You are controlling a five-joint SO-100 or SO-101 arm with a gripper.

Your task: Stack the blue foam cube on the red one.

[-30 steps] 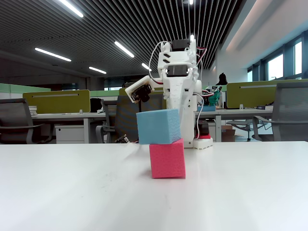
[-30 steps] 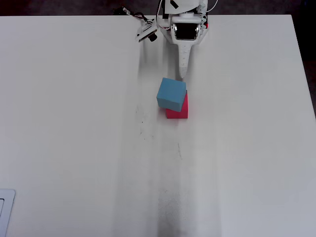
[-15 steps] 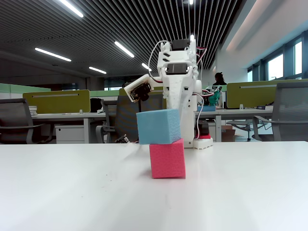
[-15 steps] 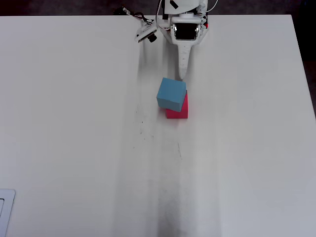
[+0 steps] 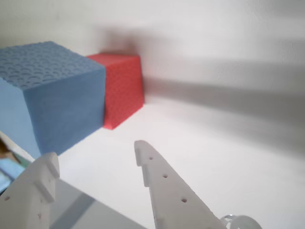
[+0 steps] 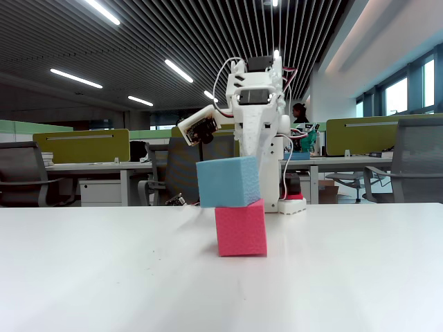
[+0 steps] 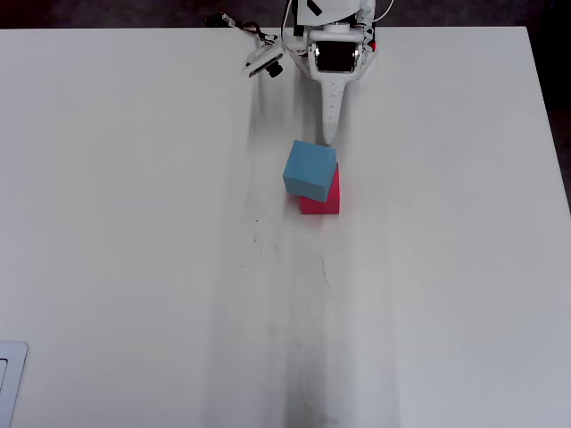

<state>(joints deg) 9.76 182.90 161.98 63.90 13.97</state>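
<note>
The blue cube [image 6: 228, 182] sits on the red cube [image 6: 241, 227], offset and twisted, probably stable. The gripper [image 5: 95, 162] hangs apart, jaws spread, empty.

No readable text anywhere.

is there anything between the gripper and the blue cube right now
No. In the wrist view the open gripper faces the blue foam cube across bare white table; the overhead view shows the same clear gap.
</note>
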